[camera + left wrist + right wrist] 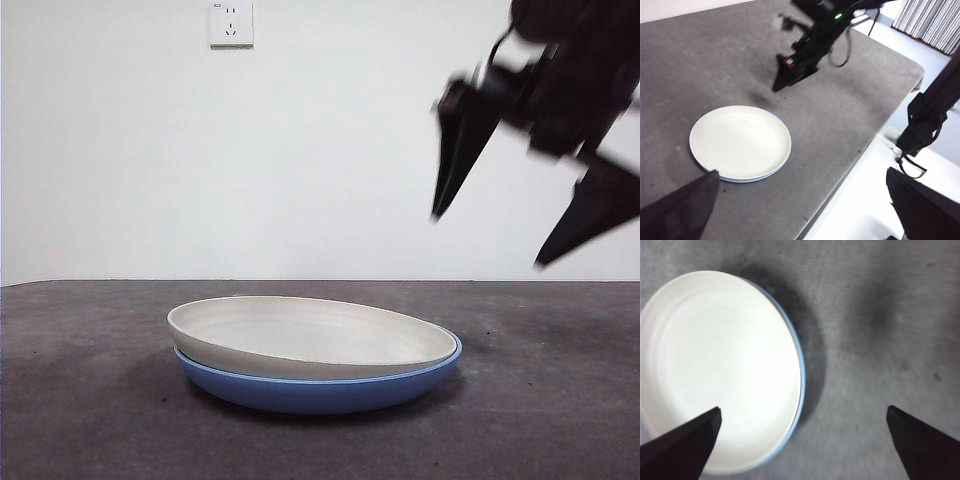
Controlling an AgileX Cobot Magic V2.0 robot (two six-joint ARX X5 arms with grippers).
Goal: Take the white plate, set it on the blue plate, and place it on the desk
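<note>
The white plate [310, 335] sits nested in the blue plate [320, 388]; the right claw [535, 195] hovers above, released, the left claw [800, 210] likewise released.

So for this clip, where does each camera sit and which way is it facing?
Front view: low, at tabletop height, looking level across the desk toward the wall; the white plate sits in the blue plate, the right gripper hangs open at upper right.
Left wrist view: high, angled down over the desk and its edge; own left gripper open, the right arm beyond the plates.
Right wrist view: above, looking down at the plates; own jaws spread.
All three views share the stacked plates.
</note>
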